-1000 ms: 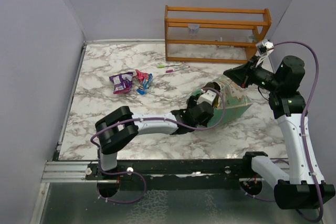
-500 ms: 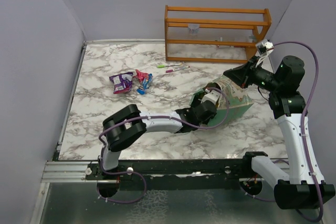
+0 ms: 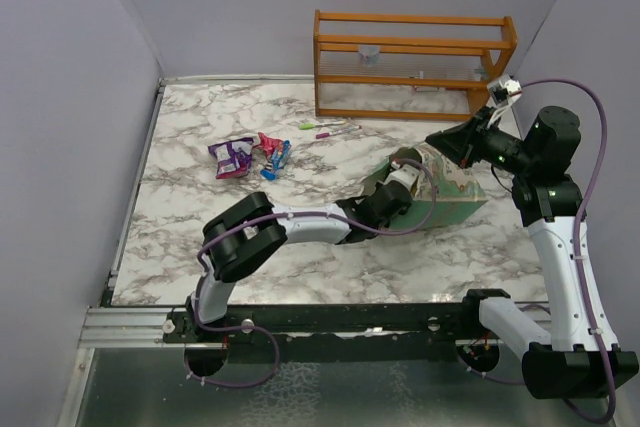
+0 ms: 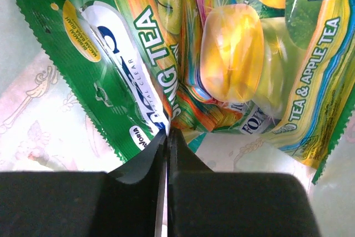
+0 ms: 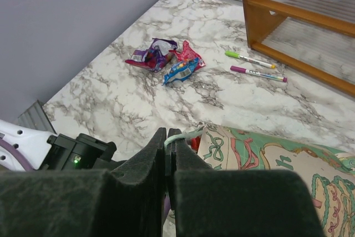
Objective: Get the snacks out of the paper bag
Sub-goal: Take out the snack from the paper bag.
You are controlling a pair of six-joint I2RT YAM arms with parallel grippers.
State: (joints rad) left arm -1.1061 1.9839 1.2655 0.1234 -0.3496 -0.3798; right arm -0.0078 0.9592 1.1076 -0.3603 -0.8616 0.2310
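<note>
The paper bag (image 3: 452, 190), mint-green and cream, lies on its side at the right of the table. My right gripper (image 5: 170, 136) is shut on its white string handle (image 5: 186, 134) and holds the mouth up. My left arm (image 3: 385, 197) reaches into that mouth. Inside, against the bag's pale lining, my left gripper (image 4: 167, 132) is shut on the lower edge of a green-yellow snack packet (image 4: 138, 65). More snacks lie out on the marble: a purple packet (image 3: 232, 156) (image 5: 151, 55) and a pink-red and blue one (image 3: 272, 152) (image 5: 183, 66).
An orange wooden rack (image 3: 414, 62) (image 5: 288, 18) stands at the back right. A green pen (image 5: 249, 59) and a pink pen (image 5: 258, 73) lie in front of it. Grey walls close the table on the left, back and right.
My left gripper pushed deeper into the bag and closed on the green-yellow packet. The bag's mouth shifted a little. The right gripper stayed where it was.
</note>
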